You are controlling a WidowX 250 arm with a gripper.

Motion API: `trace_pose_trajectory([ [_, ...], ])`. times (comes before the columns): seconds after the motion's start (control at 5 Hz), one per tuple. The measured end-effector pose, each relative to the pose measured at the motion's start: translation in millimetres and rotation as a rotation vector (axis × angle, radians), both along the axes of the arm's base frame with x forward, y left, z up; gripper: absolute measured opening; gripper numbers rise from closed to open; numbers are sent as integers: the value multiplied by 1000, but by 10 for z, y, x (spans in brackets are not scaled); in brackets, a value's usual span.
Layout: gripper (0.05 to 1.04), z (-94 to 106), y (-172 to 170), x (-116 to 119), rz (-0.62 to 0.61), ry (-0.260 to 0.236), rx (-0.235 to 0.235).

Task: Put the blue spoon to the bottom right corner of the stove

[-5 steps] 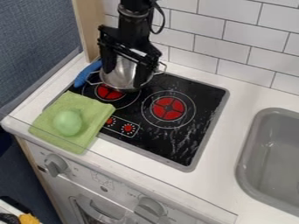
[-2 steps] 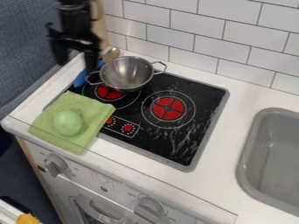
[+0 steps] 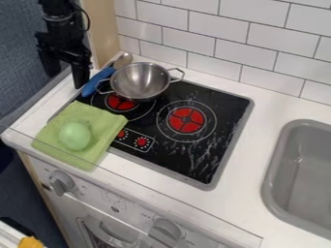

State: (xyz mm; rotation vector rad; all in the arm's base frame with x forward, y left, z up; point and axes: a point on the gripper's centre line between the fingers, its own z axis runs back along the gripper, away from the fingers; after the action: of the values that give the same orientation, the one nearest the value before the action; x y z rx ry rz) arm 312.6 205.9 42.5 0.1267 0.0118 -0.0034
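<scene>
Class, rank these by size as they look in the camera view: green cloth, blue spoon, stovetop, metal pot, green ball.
Stovetop
Green cloth
Metal pot
Green ball and blue spoon: too close to rank; the spoon is longer but narrower.

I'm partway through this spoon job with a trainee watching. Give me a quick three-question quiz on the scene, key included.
1. Multiple choice: What rests on the green cloth? (a) a metal pot (b) a light green rounded object (c) a spoon
2. True or false: The blue-handled spoon lies at the bottom right corner of the stove.
3. Fill in: The two fingers of the gripper are ____ (apart/together).

Key: 1 b; 2 false; 3 apart
</scene>
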Motion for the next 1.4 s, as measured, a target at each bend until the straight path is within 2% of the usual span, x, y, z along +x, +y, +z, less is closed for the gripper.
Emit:
trace_pose_trajectory([
  [0.4, 1000, -134, -110, 312, -61, 17, 5],
  [0.8, 978, -266, -189, 417, -41, 39, -18],
  [1.0, 873, -293, -195, 413, -28, 43, -24],
  [1.2, 580, -304, -203, 413, -22, 40, -27],
  [1.4, 422, -315, -242, 374, -28, 37, -38],
])
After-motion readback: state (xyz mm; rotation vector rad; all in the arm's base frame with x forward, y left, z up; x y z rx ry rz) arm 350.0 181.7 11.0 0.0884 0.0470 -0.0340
